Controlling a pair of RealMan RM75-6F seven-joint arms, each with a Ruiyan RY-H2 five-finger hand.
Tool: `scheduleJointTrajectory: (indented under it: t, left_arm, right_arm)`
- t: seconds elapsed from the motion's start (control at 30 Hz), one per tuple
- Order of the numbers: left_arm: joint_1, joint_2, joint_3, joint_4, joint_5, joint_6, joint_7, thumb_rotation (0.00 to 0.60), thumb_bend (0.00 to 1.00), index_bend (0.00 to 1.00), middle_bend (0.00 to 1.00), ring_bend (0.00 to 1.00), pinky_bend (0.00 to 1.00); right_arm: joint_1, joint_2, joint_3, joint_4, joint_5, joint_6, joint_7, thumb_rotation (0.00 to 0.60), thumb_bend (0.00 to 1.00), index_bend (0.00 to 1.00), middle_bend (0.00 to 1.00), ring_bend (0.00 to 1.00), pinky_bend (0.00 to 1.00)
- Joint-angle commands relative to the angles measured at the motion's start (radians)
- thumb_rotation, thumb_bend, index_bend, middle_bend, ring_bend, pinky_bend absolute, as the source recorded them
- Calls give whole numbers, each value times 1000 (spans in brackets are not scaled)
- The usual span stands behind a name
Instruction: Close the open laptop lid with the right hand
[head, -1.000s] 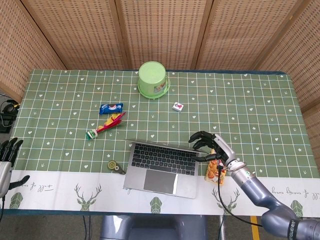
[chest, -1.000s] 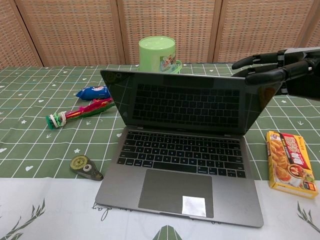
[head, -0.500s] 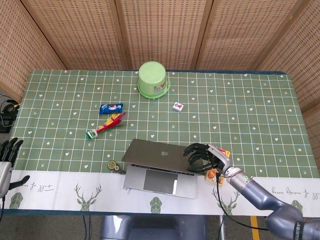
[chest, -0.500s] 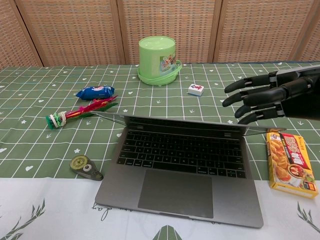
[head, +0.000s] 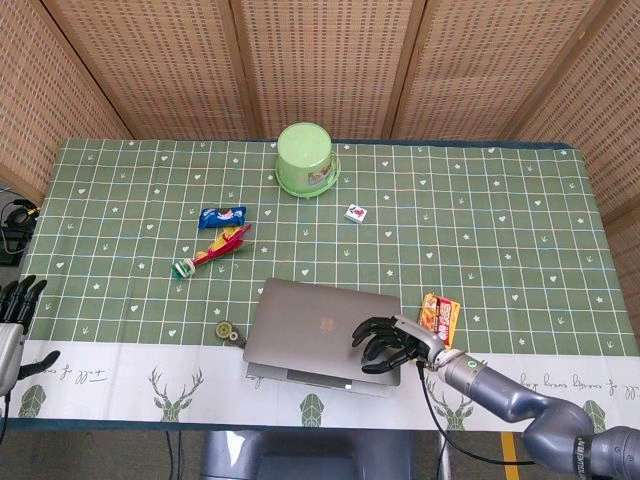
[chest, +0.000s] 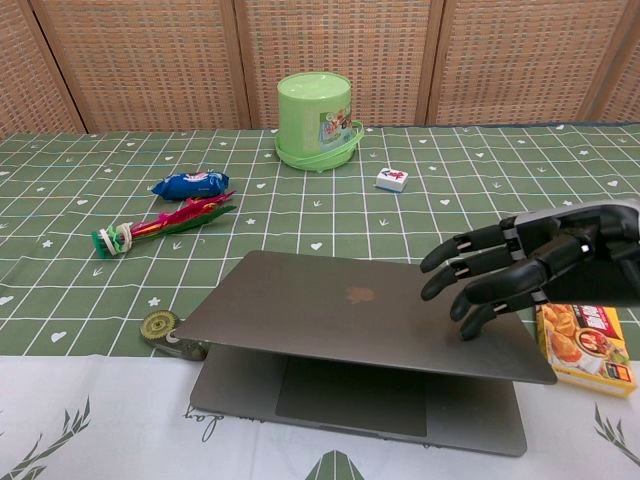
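Note:
The grey laptop (head: 315, 325) (chest: 340, 310) lies at the near edge of the table with its lid nearly down; a narrow gap still shows above the base at the front. My right hand (head: 392, 343) (chest: 510, 275) presses on the lid's right part with its fingers spread, holding nothing. My left hand (head: 15, 305) hangs at the far left beside the table, fingers apart and empty; the chest view does not show it.
An orange snack box (head: 438, 315) (chest: 585, 345) lies just right of the laptop. A tape dispenser (chest: 160, 330) sits at its left corner. Farther back are a colourful wrapped stick (head: 212, 250), a blue packet (head: 221, 215), a mahjong tile (head: 356, 213) and a green bucket (head: 305, 160).
The lid has swung down from upright to almost flat on the base. My right hand followed it down and toward the near edge, staying on the lid.

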Motion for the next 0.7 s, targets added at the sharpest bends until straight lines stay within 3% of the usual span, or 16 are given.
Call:
scheduleJointTrajectory:
  t: [0.03,0.7]
  left_arm:
    - [0,0,0,0,0,1,-1,600,0,0,0,0,0]
    - [0,2,0,0,0,1,-5,600,0,0,0,0,0]
  right_arm:
    - [12,-21,-17,11,-7,-1,5,600,248,404,449,457,416]
    - [39,-122,-92,86,-4,16,8,600,249,404,446,457,415]
